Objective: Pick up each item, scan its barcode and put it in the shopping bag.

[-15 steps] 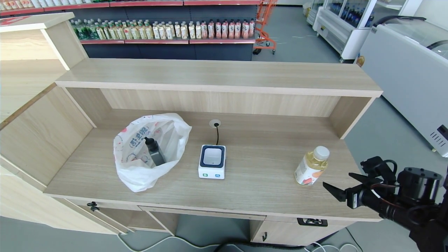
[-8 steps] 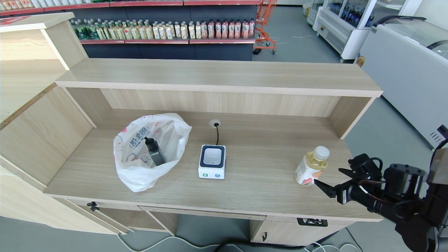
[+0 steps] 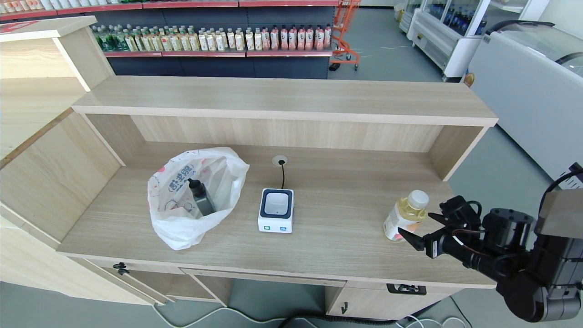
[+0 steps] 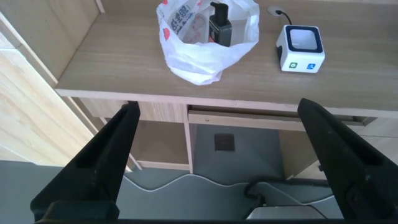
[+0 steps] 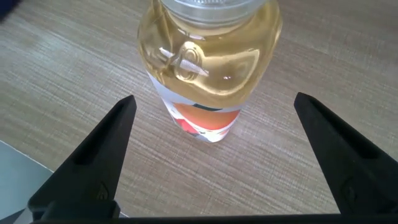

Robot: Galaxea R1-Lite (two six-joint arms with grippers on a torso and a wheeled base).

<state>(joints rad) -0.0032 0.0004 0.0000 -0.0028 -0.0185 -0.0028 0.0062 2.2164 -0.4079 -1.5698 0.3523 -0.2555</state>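
Right pincer [image 3: 415,223] has advanced, partly covering the bottle [image 3: 406,213] base.

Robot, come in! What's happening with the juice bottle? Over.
Right gripper open, lined up on bottle, not touching. Left gripper open, off the counter. Bottle upright on counter. Path clear.

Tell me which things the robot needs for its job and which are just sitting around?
For the job: drink bottle, scanner, shopping bag, dark bottle already in the bag.
Just around: shelf drinks, freezers, orange trolley.
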